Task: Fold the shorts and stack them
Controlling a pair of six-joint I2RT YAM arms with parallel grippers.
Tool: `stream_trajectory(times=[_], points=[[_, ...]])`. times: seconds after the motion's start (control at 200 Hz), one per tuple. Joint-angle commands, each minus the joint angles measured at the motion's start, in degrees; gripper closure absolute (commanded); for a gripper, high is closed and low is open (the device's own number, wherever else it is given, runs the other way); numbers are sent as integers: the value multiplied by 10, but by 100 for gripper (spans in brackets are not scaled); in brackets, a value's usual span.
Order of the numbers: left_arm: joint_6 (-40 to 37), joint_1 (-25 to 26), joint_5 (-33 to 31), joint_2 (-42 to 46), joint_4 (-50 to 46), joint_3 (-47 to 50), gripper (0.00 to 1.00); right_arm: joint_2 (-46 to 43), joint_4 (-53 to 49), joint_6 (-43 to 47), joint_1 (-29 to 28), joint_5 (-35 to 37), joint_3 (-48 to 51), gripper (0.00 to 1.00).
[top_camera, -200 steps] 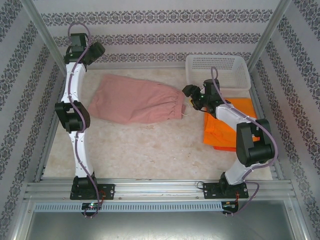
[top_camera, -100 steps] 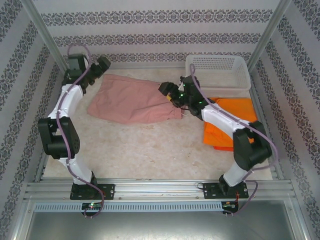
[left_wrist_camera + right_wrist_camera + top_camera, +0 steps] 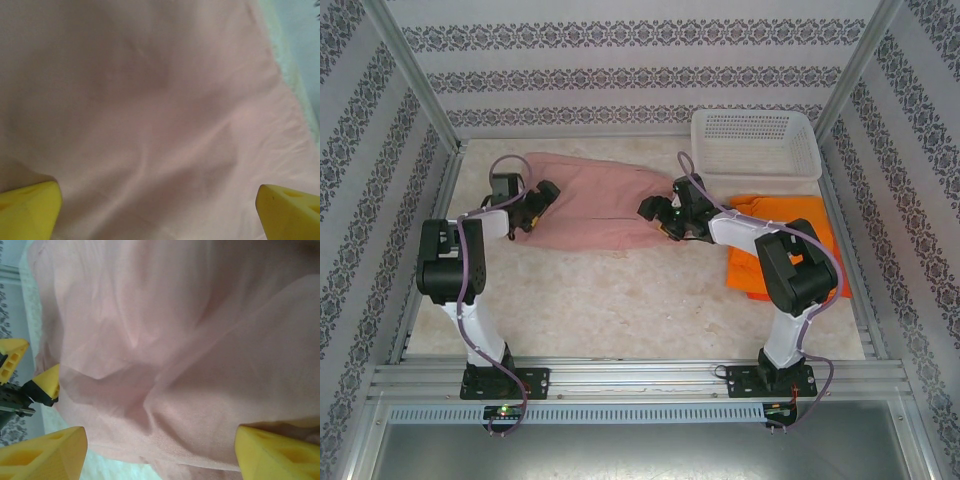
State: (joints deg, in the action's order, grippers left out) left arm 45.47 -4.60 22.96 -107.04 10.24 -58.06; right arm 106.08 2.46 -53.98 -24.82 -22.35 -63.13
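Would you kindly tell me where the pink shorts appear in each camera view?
Top external: pink shorts in the centre, left of the white basket.
Left wrist: across the middle, ahead of the open jaws.
Right wrist: centre and right, rumpled.
Shared landmark: left gripper on the shorts' left end; far left in right wrist.

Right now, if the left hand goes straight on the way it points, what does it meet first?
Most likely the pink shorts: the open left hand points at that cloth, which spreads ahead of both fingertips in its wrist view. The gap to the cloth is unclear, but it looks small.
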Motion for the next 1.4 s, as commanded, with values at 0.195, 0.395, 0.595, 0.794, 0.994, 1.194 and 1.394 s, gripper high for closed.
stream_trajectory(times=[0.195,0.395,0.595,0.794,0.994,1.194,1.394], points=[[0,3,-109,181,-13,191,0,21,-99,111,22,-33,-7,22],[21,4,-114,310,-28,309,0,9,-112,131,15,-96,33,21],[-12,4,-130,442,-117,309,0,-93,-123,154,15,-146,75,17],[-5,8,-71,478,-113,229,0,-201,-134,183,11,-71,59,12],[-19,57,-42,406,-60,186,0,-271,-127,238,26,102,94,2],[-13,74,-38,319,21,212,0,-218,-139,181,135,-3,97,2],[-2,76,-33,241,76,240,0,-170,-151,204,128,60,94,11]])
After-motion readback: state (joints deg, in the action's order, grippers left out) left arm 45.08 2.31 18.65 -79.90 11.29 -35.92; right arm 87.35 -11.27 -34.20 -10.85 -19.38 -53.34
